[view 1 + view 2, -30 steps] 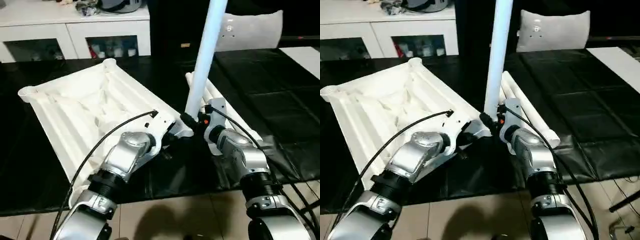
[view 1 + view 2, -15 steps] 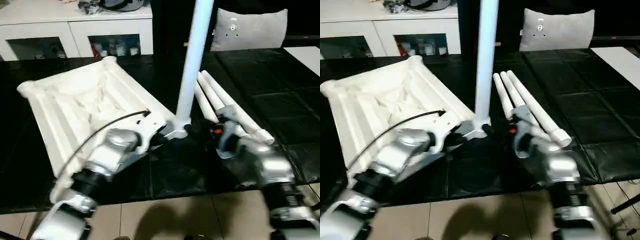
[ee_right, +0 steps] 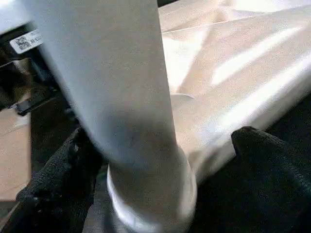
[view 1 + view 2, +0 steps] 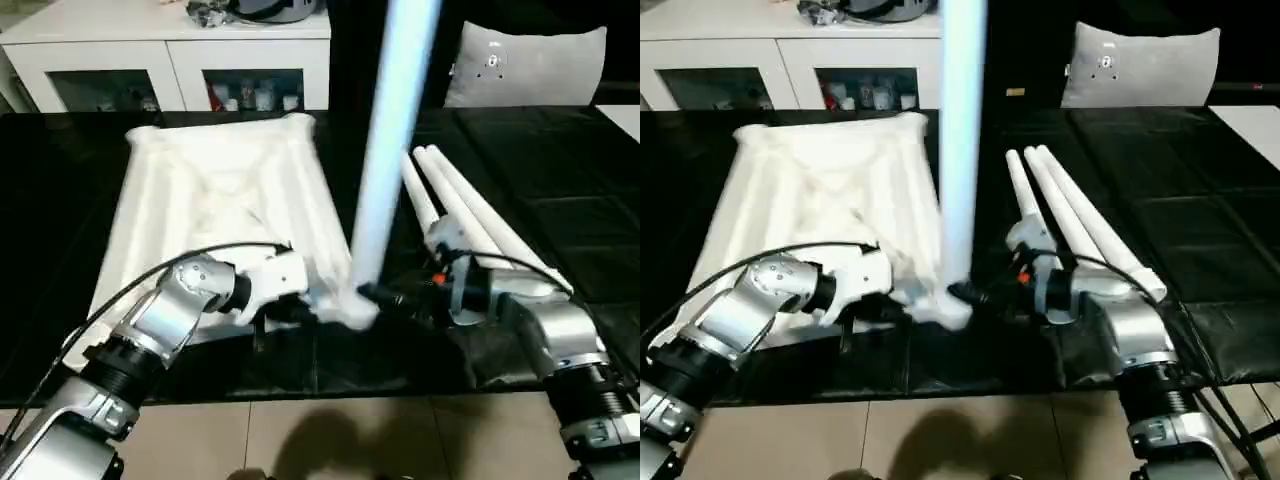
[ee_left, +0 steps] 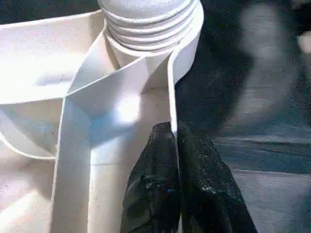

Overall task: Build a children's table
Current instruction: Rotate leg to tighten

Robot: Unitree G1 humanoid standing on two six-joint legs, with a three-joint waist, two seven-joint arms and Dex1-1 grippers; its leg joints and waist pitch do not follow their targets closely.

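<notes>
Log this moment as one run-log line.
left claw: pinching tabletop rib | right claw: open around upright leg | spare legs: lying beside

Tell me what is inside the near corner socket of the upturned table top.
One white leg stands upright in that corner socket of the table top; its threaded end shows at the socket's mouth. How deep it reaches inside is hidden by the socket wall.

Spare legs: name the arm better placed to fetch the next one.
Right. The right gripper stands open beside the upright leg, next to the spare legs; the left gripper is shut on the tabletop's rib.
</notes>
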